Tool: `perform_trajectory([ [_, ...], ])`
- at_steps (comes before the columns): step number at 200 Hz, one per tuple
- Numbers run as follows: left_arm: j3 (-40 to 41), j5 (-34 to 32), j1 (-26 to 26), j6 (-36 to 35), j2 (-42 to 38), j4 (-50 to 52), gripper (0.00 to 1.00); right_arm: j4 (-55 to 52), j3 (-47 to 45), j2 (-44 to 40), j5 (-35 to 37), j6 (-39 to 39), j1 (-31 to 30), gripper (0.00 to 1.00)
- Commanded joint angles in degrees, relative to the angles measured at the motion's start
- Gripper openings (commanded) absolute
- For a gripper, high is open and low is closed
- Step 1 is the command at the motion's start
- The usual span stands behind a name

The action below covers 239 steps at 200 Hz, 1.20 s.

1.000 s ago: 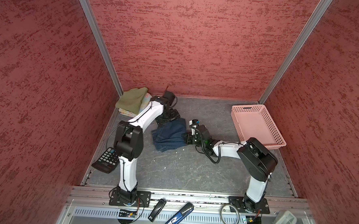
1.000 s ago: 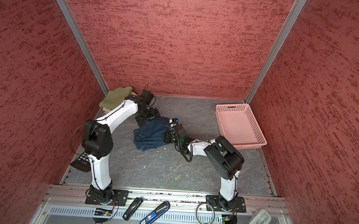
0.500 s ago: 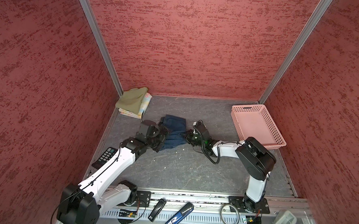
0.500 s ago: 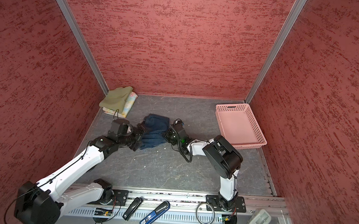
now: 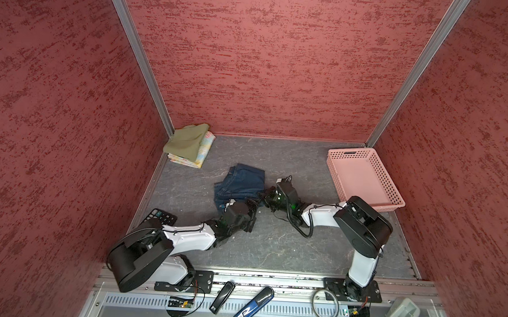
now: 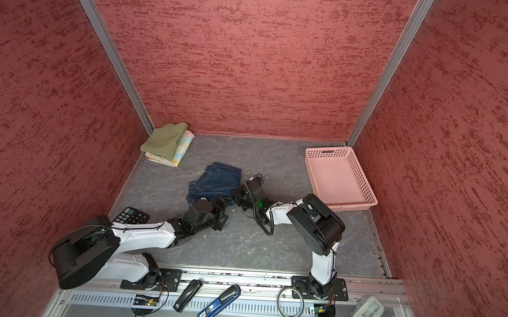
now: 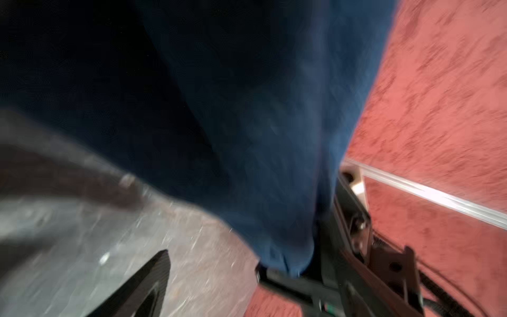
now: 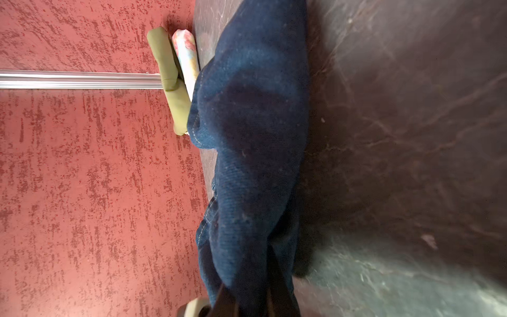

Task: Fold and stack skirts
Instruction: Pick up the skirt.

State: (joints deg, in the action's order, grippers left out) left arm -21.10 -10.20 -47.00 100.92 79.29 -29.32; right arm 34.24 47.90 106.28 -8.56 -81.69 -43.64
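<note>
The denim skirt (image 5: 241, 185) lies mid-frame on the grey floor (image 5: 272, 249). My right claw (image 5: 268, 195) pinches its lower right corner. My left claw (image 5: 252, 214), spread wide, sits just below its bottom edge, pointing right across the frame.

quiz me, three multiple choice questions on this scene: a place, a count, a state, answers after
1. Where is the folded olive-green cloth skirt? A at the front right; B on the pastel floral cloth skirt in the far left corner; C dead centre.
2. How many skirts make that corner stack? A two; B one; C three.
3. The right claw is: A wide open; B shut on nothing; C shut on the dark-blue denim skirt.
Answers: B, olive lies atop floral in both top views; A, only those two are stacked; C, the right wrist view shows denim pinched in it.
</note>
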Motion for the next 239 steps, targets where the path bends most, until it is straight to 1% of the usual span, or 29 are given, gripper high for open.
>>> perform_trajectory([
  [1, 1.7, -11.0, -0.9, 2.9, 3.5, -21.1, 0.92, 2.9, -0.6, -2.7, 0.6, -3.3, -0.8, 0.0],
  [24, 0.1, -12.0, -0.5, 3.2, 5.5, -21.0, 0.93, 3.3, -1.1, -2.6, -0.1, -3.7, -0.9, 0.0],
  [38, -0.4, -12.2, -0.2, 4.1, 8.1, -22.9, 0.93, 4.7, -1.7, -2.4, -0.6, -4.4, -0.9, 0.0],
  [48, -0.4, -12.1, 0.3, 4.7, 10.8, -25.6, 0.91, 5.3, -1.9, -2.2, -1.0, -4.7, -0.9, 0.0],
  [57, -0.4, -12.2, 0.5, 7.5, 13.4, -28.4, 0.87, 5.2, -1.8, -2.3, -0.9, -4.5, -0.9, 0.0],
  [68, -0.8, -12.1, 0.8, 8.4, 16.7, -32.9, 0.78, 4.3, -1.5, -2.6, -0.9, -4.2, -0.9, 0.0],
  [78, -1.4, -11.7, 1.0, 8.7, 19.0, -35.4, 0.66, 4.3, -1.6, -2.7, -0.7, -4.1, -0.9, 0.0],
  [89, -2.4, -11.5, 1.1, 9.2, 20.3, -35.5, 0.52, 4.2, -1.4, -2.6, -0.8, -4.1, -0.9, 0.0],
  [101, -2.9, -11.6, 1.2, 9.1, 19.8, -33.4, 0.4, 4.3, -1.1, -2.5, -0.9, -4.0, -0.9, 0.0],
  [113, -3.1, -11.4, 1.8, 8.1, 18.1, -30.2, 0.24, 4.1, -0.9, -2.6, -0.9, -3.6, -0.9, 0.0],
  [121, -3.2, -11.1, 2.5, 7.3, 16.4, -27.7, 0.17, 3.8, -0.9, -2.7, -0.9, -3.2, -0.9, 0.0],
  [131, -3.5, -9.8, 4.1, 5.5, 14.0, -24.4, 0.05, 3.8, -1.0, -2.9, -1.0, -2.6, -0.9, 0.0],
  [136, -3.8, -8.5, 5.3, 3.2, 12.5, -22.1, 0.0, 3.7, -1.0, -3.0, -1.1, -2.1, -0.9, 0.0],
  [144, -4.5, -6.1, 7.3, 1.5, 10.0, -18.2, 0.0, 3.5, -0.8, -3.0, -1.3, -1.1, -0.9, 0.0],
  [151, -5.5, -3.5, 9.5, -1.4, 7.3, -14.7, 0.0, 3.5, -0.4, -2.9, -1.9, 0.3, -0.9, 0.0],
  [158, -7.8, 0.8, 12.6, -4.0, 4.2, -7.8, 0.0, 3.8, 0.0, -2.8, -2.8, 2.3, -0.8, 0.12],
  [164, -10.3, 3.7, 15.0, -6.5, 1.5, -0.7, 0.0, 4.0, 0.3, -2.8, -3.5, 4.1, -0.8, 0.26],
  [171, -13.8, 7.9, 18.1, -11.6, -1.4, 8.4, 0.0, 3.5, 0.6, -3.1, -4.1, 5.9, -0.6, 0.4],
  [175, -17.1, 10.8, 20.2, -14.7, -2.4, 13.6, 0.0, 3.2, 0.7, -3.4, -4.4, 6.9, -0.5, 0.48],
  [184, -23.2, 15.9, 24.1, -21.1, -3.7, 22.9, 0.0, 1.6, 1.3, -4.4, -4.6, 10.3, -0.1, 0.6],
  [199, -31.4, 24.3, 30.2, -29.4, -3.4, 31.8, 0.0, -3.5, 2.0, -7.2, -2.4, 15.3, 0.3, 0.73],
  [205, -34.6, 27.0, 32.4, -31.9, -2.8, 34.8, 0.0, -4.4, 2.3, -8.1, -1.9, 17.4, 0.5, 0.76],
  [214, -38.3, 31.3, 35.1, -35.4, -1.7, 36.5, 0.0, -6.4, 2.8, -9.7, -1.1, 19.5, 0.8, 0.78],
  [221, -41.2, 32.2, 36.8, -37.3, -1.0, 39.6, 0.0, -7.9, 3.4, -10.8, -0.6, 21.7, 0.8, 0.79],
  [231, -44.7, 34.4, 39.0, -40.3, 0.1, 40.8, 0.0, -11.6, 4.8, -12.1, 0.5, 24.8, 1.0, 0.8],
  [239, -47.3, 35.5, 40.7, -41.1, 1.1, 41.8, 0.0, -13.6, 5.3, -13.3, 1.8, 26.8, 1.0, 0.8],
])
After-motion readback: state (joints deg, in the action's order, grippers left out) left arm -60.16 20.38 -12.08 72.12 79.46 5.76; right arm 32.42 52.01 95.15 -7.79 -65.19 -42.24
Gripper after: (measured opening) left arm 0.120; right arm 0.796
